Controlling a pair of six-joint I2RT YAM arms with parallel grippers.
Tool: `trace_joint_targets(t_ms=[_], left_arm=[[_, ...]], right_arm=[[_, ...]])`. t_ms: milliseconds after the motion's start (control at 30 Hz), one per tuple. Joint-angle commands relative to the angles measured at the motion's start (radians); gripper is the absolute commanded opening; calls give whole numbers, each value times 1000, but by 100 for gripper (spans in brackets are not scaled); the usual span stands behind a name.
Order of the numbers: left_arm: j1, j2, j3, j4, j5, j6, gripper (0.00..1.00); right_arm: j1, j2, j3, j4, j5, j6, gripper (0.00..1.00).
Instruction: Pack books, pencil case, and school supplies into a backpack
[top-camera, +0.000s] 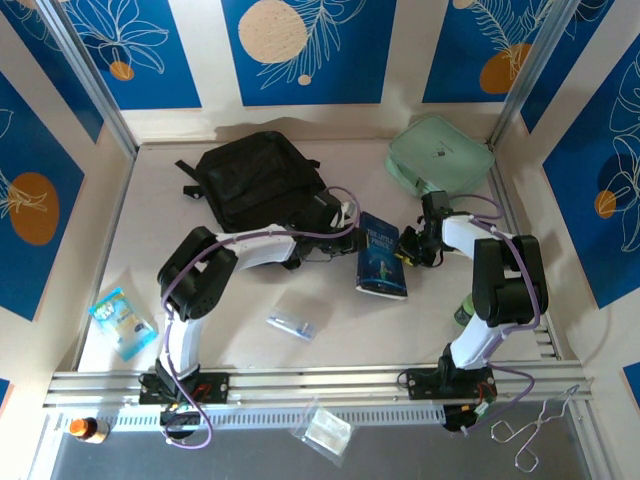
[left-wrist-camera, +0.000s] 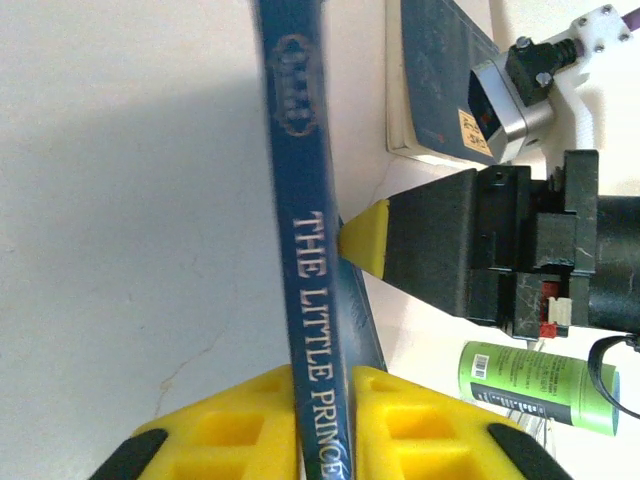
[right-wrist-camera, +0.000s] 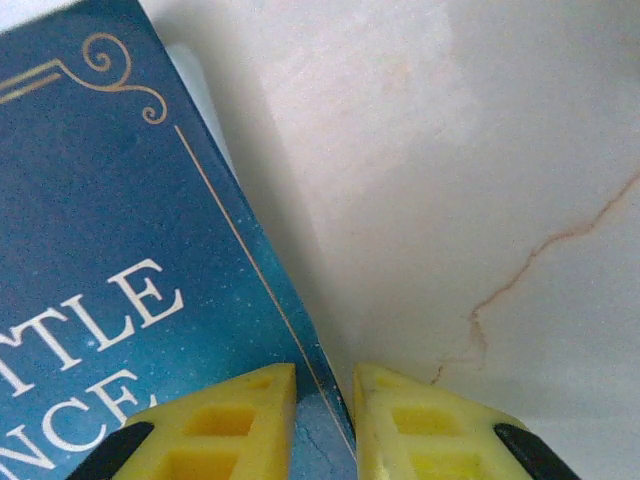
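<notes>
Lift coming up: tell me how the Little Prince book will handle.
Probably light: the book is thin. Pinched at one edge by the left gripper, it may sag or swing. Its smooth cover could slip.

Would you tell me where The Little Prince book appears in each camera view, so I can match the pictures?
Top external: The Little Prince sits right of centre, between the two arms' wrists.
Left wrist: its spine runs from top centre down between the left arm's yellow jaws.
Right wrist: its cover takes the left side.
Shared landmark: the right arm's jaws, at the book's edge in all three views.
</notes>
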Motion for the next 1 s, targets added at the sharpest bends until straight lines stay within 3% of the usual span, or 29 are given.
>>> trace_joint_targets(t_ms=[0, 100, 300, 500, 700, 967], left_arm=[[14, -2, 38, -17, 1, 25, 10], [39, -32, 38, -36, -3, 44, 0], [131, -145, 3, -15, 0, 30, 0], [258, -249, -75, 162, 16, -85, 0], [345, -329, -153, 301, -42, -193, 0], [352, -358, -179, 344, -157, -270, 0]], right_arm=[[-1, -37, -31, 26, -39, 24, 23], [-14, -93, -62, 72, -55, 40, 31], [-17, -201, -85, 192, -182, 37, 53], [-2, -263, -118, 367, -309, 155, 72], [74, -252, -149, 603, -396, 344, 79], [186, -202, -180, 894, -350, 633, 92]])
